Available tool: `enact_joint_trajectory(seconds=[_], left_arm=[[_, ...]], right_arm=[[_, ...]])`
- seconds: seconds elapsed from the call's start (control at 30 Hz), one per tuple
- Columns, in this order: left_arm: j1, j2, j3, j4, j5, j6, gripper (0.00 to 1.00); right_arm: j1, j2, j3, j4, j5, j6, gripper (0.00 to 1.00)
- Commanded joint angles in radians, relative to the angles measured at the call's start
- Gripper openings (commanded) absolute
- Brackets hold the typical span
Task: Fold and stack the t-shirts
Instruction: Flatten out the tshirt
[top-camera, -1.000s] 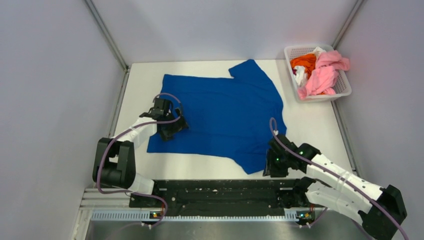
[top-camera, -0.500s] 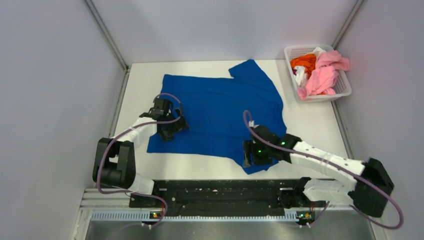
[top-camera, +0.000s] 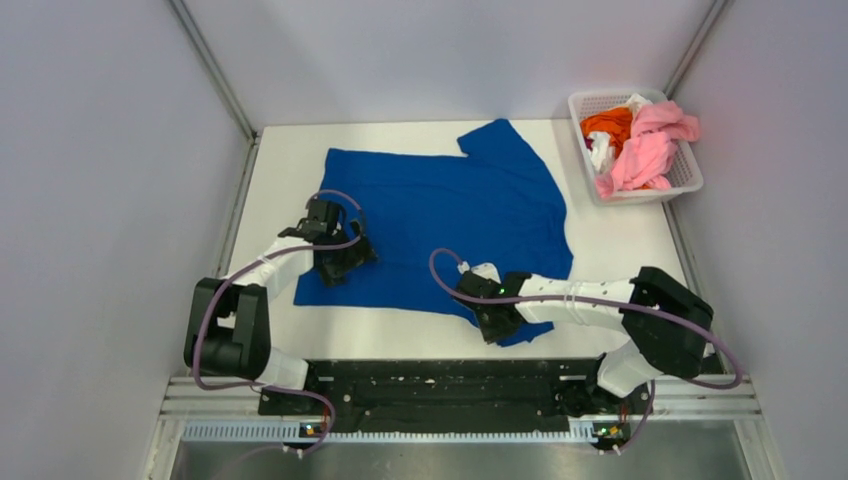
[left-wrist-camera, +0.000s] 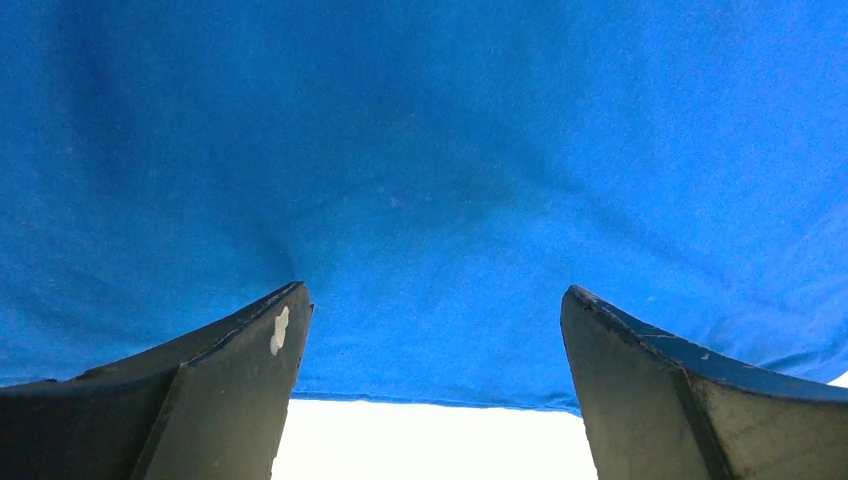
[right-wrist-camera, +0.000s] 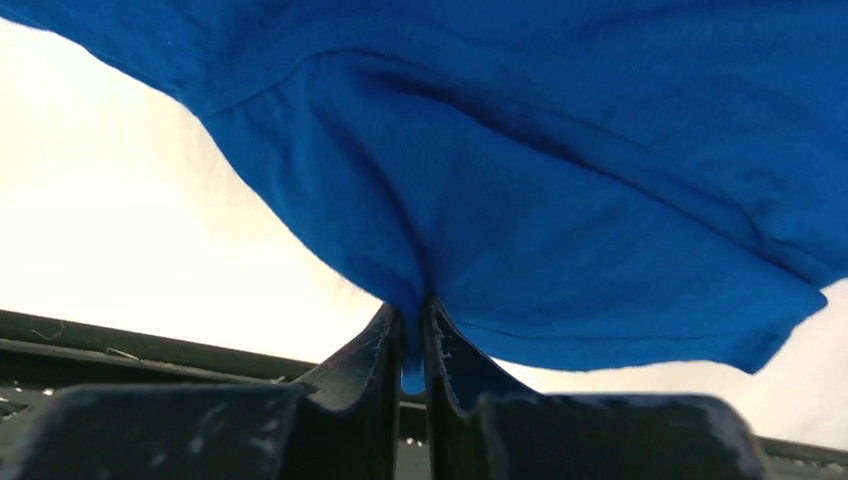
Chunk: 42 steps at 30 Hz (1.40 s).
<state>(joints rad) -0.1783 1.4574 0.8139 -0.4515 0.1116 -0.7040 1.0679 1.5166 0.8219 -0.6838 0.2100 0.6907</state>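
Spread blue t-shirt (top-camera: 450, 210); filled basket (top-camera: 690, 172) far right.

A big blue t-shirt (top-camera: 450, 220) is lying spread flat on the table (top-camera: 620, 250).
Its near corner is bunching up; a pink t-shirt (top-camera: 645, 150), an orange t-shirt (top-camera: 608, 122) and a white t-shirt (top-camera: 600, 150) are sitting crumpled in the basket (top-camera: 650, 194).

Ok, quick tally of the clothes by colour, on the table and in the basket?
Blue: 1 royal blue t-shirt, spread on the table
Orange: 1 orange garment, in the white lattice basket
Pink: 1 pink heap, in the basket, possibly more than one piece
White: 1 white garment, in the basket
Total: 4, at least
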Motion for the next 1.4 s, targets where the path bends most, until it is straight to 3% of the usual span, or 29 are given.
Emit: enact_joint_trajectory(seconds=[0.0,0.13,0.27,0.4,0.6,0.67,0.77,0.87,0.97,1.17,1.37], left_arm=[[-0.001,-0.047,-0.005,0.002,-0.011,0.011,0.99],[0.000,-0.065,-0.008,-0.002,-0.014,0.011,0.99],[-0.001,-0.074,-0.011,-0.004,-0.014,0.010,0.99],[-0.001,-0.078,-0.010,-0.005,-0.010,0.011,0.99],[-0.001,-0.076,-0.013,-0.006,-0.008,0.014,0.99],[-0.001,-0.074,-0.011,-0.005,-0.005,0.015,0.99],[-0.001,-0.073,-0.005,-0.012,-0.003,0.019,0.99],[-0.001,-0.082,0.000,-0.025,-0.007,0.022,0.99],[-0.001,-0.097,0.012,-0.037,-0.023,0.024,0.99],[0.009,-0.070,0.109,-0.082,-0.088,0.035,0.99],[0.073,0.071,0.301,-0.101,-0.092,0.085,0.99]], right_arm=[[0.021,0.041,0.038,-0.021,0.067,0.054,0.06],[0.022,0.010,0.154,-0.192,0.097,0.054,0.05],[0.023,-0.002,0.266,-0.329,0.021,0.032,0.06],[0.022,-0.001,0.266,-0.276,-0.174,0.013,0.08],[0.021,0.051,0.275,-0.136,-0.278,0.016,0.12],[0.023,0.073,0.268,-0.036,-0.368,0.009,0.20],[0.018,0.089,0.265,0.059,-0.466,-0.013,0.46],[0.008,0.052,0.267,0.045,-0.447,-0.034,0.64],[-0.059,-0.036,0.245,0.018,-0.395,-0.030,0.95],[-0.335,-0.172,0.189,0.058,-0.300,-0.060,0.99],[-0.584,-0.070,0.231,0.147,-0.133,-0.120,0.99]])
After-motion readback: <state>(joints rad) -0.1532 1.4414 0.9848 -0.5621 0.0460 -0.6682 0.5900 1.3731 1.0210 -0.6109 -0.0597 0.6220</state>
